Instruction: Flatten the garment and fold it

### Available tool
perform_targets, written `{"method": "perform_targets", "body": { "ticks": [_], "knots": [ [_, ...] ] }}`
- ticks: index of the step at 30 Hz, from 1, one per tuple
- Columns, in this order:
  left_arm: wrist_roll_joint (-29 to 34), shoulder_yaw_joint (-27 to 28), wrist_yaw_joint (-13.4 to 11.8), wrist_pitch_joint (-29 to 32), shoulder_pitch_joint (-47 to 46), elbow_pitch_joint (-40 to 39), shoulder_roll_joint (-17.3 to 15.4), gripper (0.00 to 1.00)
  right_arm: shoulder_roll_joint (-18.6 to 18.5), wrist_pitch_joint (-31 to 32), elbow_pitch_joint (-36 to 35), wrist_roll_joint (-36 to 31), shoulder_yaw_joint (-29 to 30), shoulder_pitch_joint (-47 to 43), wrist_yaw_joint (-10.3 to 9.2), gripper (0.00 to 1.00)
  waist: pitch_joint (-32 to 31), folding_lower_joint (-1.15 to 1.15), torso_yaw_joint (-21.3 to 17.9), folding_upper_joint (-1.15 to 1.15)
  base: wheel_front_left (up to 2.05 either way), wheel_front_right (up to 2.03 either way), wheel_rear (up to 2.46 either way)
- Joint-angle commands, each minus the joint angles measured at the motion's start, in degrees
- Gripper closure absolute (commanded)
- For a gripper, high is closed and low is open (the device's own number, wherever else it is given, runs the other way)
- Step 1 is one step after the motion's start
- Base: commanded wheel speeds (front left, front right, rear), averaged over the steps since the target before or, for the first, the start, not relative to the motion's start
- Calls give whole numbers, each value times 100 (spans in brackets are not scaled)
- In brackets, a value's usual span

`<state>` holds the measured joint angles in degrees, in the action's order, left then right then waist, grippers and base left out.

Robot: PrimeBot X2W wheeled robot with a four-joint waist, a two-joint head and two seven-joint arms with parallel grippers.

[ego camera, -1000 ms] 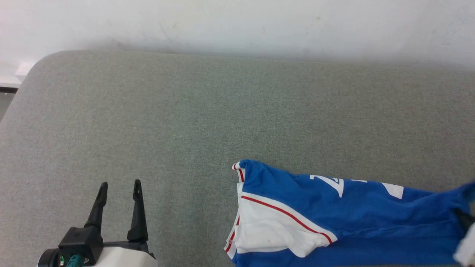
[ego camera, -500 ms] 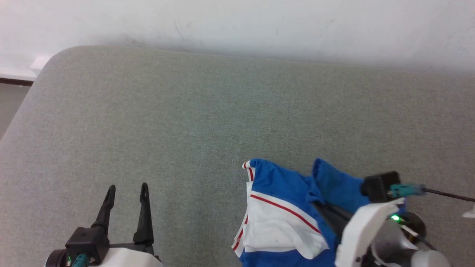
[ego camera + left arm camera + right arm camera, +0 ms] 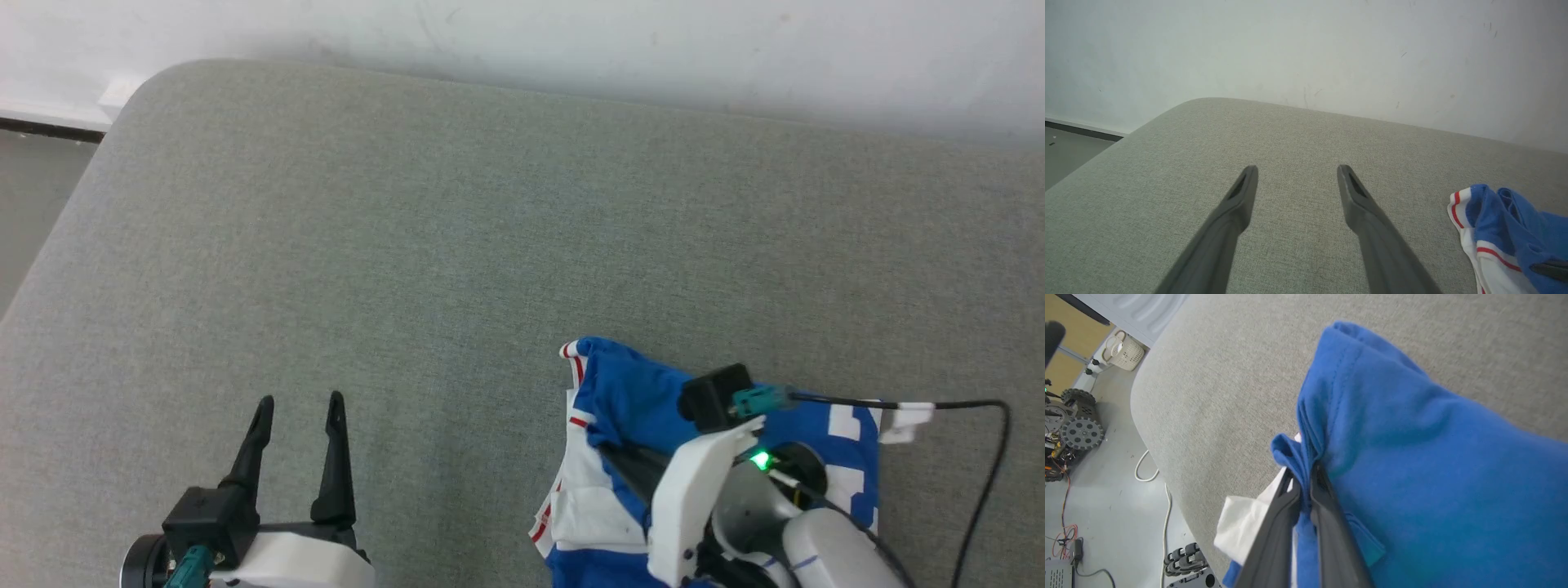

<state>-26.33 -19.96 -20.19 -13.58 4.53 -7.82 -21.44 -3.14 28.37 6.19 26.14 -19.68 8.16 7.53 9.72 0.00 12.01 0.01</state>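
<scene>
The royal-blue garment with white sleeve and red trim lies partly folded at the lower right of the grey cushion. My right gripper reaches leftward over it and is shut on a fold of its blue cloth, pinched at the fingertips. White lettering shows beside the right wrist. My left gripper stands open at the lower left, well apart from the garment, with only bare cushion between its fingers.
A pale wall runs behind the cushion. The cushion's rounded left corner drops to grey floor. A black cable loops from the right wrist. On the floor stand a wheeled machine, a basket and loose cables.
My right arm has swung in from the right, dragging the garment's far end leftward over itself, so the long folded strip is now being folded shorter. The camera shifted; the left gripper stayed open.
</scene>
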Motion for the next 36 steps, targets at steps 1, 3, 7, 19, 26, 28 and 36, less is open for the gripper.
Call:
{"method": "perform_targets", "body": {
  "ticks": [1,3,7,19,26,28,36],
  "knots": [
    [-30,-12,47,-43,-133,44,47,0,24,-70,200,59,-163,147,-4,100,25,0,47,-1,0,0,0],
    [-32,-26,60,-50,-158,82,69,0,24,-139,468,84,-257,209,-4,100,21,0,66,-1,0,0,0],
    [-50,-47,84,-62,-187,157,114,0,25,-310,1034,-289,-224,347,-4,0,-5,0,79,-1,0,0,0],
    [-139,-21,139,-80,-131,262,98,0,25,-309,671,27,-160,406,-4,0,-99,0,-186,-1,0,0,0],
    [-135,-30,118,-82,-91,215,67,0,20,-95,-718,-839,1363,-431,-4,0,-78,0,-313,-1,0,0,0],
    [-131,-46,122,-82,-100,203,68,0,15,66,-1147,-1055,1801,-766,-4,0,-49,0,-323,-1,0,0,0],
    [-141,-101,162,-67,-153,232,64,0,21,447,-1639,-1361,2599,-1479,-4,0,0,0,-308,-1,0,0,0]
  ]
}}
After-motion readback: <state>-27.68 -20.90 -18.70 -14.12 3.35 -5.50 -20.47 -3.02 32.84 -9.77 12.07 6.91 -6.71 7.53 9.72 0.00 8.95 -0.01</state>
